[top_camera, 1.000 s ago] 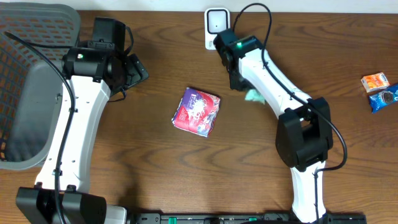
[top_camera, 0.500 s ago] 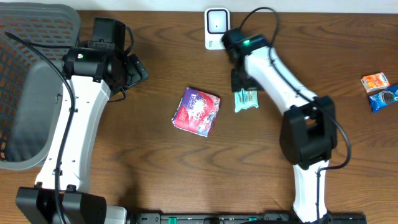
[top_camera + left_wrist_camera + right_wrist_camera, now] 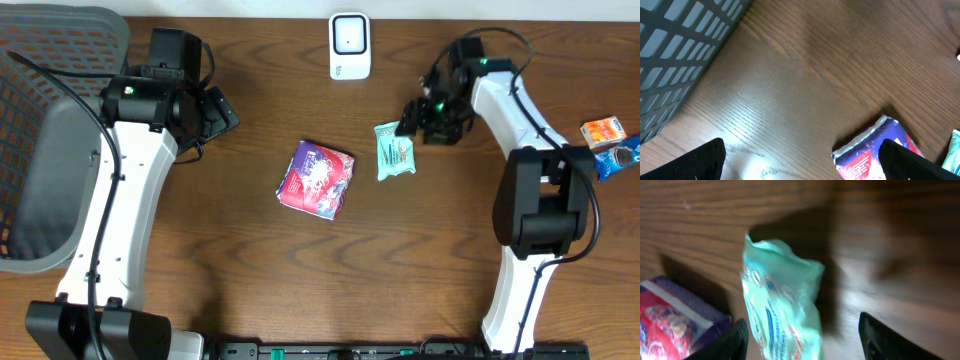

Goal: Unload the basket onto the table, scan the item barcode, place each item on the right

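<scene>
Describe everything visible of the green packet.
The green packet is a mint-green pouch of crinkly glossy film, with blue and red print and crimped ends. It lies flat on the wooden table, apart from the purple packet on its left. The right gripper sits by its upper right corner, jaws open.

1. You have the scanner (image 3: 349,45) at the far edge of the table (image 3: 250,270), near the middle.
2. The small pouch (image 3: 395,150) lies nearer you and slightly right of the scanner.
3. The large pouch (image 3: 318,179) sits left of the small pouch, apart from it.
4. The basket (image 3: 40,100) stands at the far left.
5. At the right edge lies a snack pack (image 3: 604,131), with a second pack (image 3: 620,157) just before it.
</scene>
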### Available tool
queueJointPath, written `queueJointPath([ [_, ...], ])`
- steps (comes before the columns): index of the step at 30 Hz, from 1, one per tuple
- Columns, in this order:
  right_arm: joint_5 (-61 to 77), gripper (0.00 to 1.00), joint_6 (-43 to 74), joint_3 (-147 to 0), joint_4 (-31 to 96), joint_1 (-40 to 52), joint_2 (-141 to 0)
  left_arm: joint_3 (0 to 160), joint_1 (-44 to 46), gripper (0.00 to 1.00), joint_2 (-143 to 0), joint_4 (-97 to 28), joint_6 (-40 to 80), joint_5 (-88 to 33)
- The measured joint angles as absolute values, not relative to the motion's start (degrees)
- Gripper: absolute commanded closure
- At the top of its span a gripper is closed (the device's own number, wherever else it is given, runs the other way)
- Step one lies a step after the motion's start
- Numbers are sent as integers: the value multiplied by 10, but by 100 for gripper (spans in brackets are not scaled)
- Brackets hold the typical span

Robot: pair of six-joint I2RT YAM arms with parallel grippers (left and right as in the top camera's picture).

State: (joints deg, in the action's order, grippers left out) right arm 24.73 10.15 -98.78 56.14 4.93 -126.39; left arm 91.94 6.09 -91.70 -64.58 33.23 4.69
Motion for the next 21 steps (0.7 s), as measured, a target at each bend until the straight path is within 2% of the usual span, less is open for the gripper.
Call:
queueJointPath([
  [2, 270, 47, 103, -954, 523, 51, -1264, 919, 61, 2, -917, -646, 332, 47],
  [5, 297, 92, 116, -904, 464, 56, -1264, 919, 61, 2, -917, -646, 332, 47],
  [6, 307, 99, 122, -893, 449, 58, -1264, 919, 61, 2, -917, -646, 332, 47],
  [16, 379, 99, 171, -891, 421, 60, -1262, 919, 61, 2, -917, -646, 332, 47],
  [21, 424, 99, 250, -964, 326, 67, -1271, 919, 61, 2, -917, -645, 332, 47],
])
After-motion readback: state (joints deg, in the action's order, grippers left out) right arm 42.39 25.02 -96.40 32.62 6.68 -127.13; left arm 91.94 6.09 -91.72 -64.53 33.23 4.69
